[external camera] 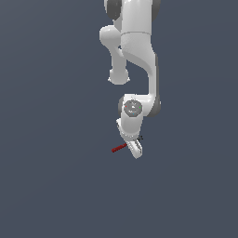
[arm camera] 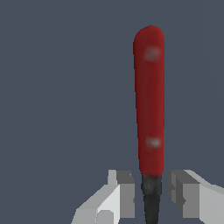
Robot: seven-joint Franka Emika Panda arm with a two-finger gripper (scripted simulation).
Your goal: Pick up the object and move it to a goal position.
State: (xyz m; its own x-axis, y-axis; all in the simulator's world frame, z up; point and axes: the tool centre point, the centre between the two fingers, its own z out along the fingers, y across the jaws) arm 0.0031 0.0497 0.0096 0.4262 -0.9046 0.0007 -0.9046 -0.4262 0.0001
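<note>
The object, a thin tool with a red handle and a black neck, lies between my fingers in the wrist view. My gripper is open and straddles the black neck just past the handle's end. A narrow gap shows on each side between the neck and the grey pads. In the exterior view the object sticks out as a short red bar toward the exterior view's left of the gripper, and its black pronged head pokes out on the other side. I cannot tell whether it rests on the surface.
The white arm reaches down from the top of the exterior view. A plain dark blue-grey ground lies all around, with no other object in sight.
</note>
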